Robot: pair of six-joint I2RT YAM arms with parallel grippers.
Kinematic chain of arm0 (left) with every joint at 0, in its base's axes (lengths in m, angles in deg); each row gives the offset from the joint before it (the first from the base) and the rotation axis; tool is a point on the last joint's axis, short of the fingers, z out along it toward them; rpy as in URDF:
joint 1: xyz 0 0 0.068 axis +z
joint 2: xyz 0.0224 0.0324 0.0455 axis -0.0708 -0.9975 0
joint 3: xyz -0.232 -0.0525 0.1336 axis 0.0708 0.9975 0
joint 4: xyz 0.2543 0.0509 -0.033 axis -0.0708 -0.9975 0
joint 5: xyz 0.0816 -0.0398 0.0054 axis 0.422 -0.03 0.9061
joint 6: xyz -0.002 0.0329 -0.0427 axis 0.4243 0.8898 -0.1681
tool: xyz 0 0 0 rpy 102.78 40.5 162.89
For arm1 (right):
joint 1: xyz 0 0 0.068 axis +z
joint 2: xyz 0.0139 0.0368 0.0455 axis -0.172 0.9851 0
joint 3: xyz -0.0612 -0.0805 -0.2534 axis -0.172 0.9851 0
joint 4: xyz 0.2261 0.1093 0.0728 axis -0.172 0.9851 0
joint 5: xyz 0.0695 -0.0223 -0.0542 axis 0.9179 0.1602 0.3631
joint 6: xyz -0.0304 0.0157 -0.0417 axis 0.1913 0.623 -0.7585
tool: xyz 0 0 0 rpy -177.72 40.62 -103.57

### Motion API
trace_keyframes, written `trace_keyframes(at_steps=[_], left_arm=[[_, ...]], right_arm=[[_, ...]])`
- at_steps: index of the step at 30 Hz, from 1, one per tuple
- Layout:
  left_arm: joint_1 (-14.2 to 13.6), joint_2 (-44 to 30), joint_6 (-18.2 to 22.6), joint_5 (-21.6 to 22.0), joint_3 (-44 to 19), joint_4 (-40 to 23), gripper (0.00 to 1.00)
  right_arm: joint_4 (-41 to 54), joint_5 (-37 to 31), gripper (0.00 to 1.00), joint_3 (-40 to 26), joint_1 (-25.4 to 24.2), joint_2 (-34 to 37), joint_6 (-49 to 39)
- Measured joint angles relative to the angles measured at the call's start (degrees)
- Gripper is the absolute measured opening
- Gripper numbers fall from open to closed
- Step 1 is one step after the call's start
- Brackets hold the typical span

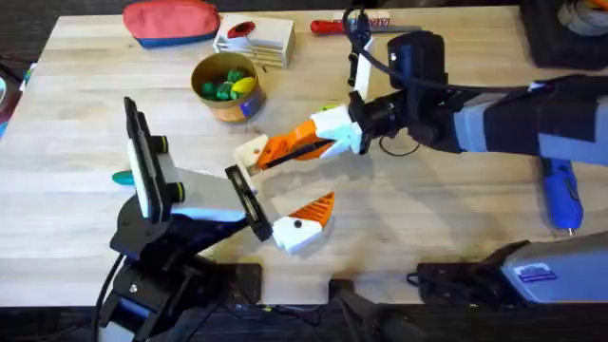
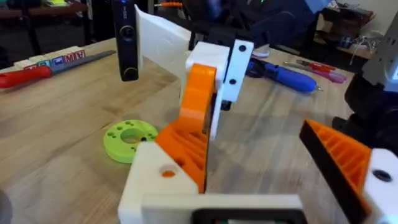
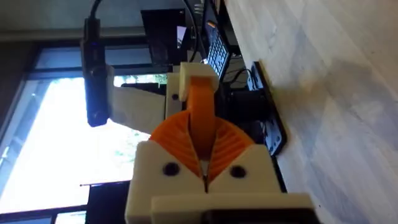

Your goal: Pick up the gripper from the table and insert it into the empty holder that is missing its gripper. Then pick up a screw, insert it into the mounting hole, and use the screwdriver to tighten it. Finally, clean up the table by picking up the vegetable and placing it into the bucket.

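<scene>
My right gripper (image 1: 285, 148) is shut on the loose orange gripper (image 3: 200, 106) and presses it against the plain white holder (image 1: 249, 152), which is one finger of my left gripper (image 1: 282, 188). The left gripper stands wide open; its other finger (image 1: 306, 224) carries an orange tip. In the left wrist view the holder (image 2: 149, 180) sits under the orange piece. The tan bucket (image 1: 228, 85) with toys inside stands behind, and the teal vegetable (image 1: 123, 177) lies at the left, beside the left arm. The blue screwdriver (image 1: 562, 195) lies at the far right. No screw can be made out.
A red pouch (image 1: 171, 21) and a white box (image 1: 255, 38) sit at the back edge, with a red-handled file (image 1: 332, 26) beside them. A lime-green disc (image 2: 130, 138) lies just behind the grippers. Cables hang over the table's near edge.
</scene>
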Motion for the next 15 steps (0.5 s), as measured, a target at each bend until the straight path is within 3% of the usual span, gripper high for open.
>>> trace_keyframes(at_steps=[15], left_arm=[[0.02, 0.0, -0.53, -0.24, 0.0, -0.09, 0.985]], right_arm=[[-2.69, -4.35, 0.004, -0.15, 3.46, 0.11, 3.89]])
